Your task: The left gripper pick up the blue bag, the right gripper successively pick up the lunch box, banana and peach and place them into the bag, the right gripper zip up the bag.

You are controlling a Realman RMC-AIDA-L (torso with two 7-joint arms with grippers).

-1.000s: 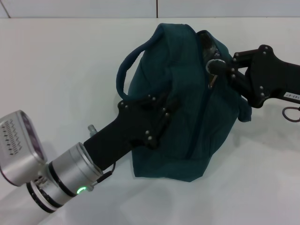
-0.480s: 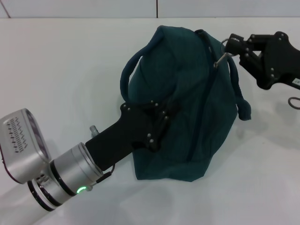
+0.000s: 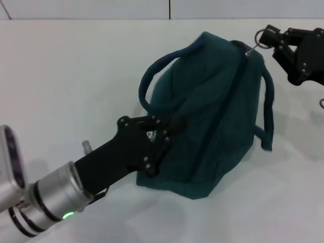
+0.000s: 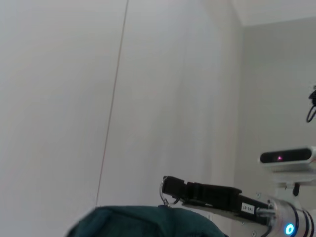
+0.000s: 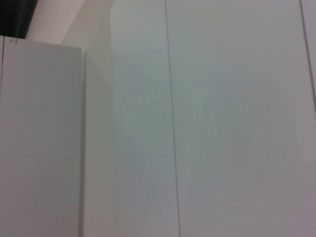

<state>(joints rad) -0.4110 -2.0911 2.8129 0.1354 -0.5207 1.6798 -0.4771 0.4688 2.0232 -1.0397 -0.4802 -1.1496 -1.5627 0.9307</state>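
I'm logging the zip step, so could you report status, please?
Left gripper shut on the blue bag. Right gripper shut on the zip pull. Nothing in the way.

- blue bag (image 3: 212, 116) showing plain dark teal
- left gripper (image 3: 169, 129) and right gripper (image 3: 271, 40) showing black
- table (image 3: 66, 76) showing white

A smooth white tabletop (image 3: 76, 76) fills the work area. Behind it rise pale panelled walls (image 5: 222, 123) with thin vertical seams.
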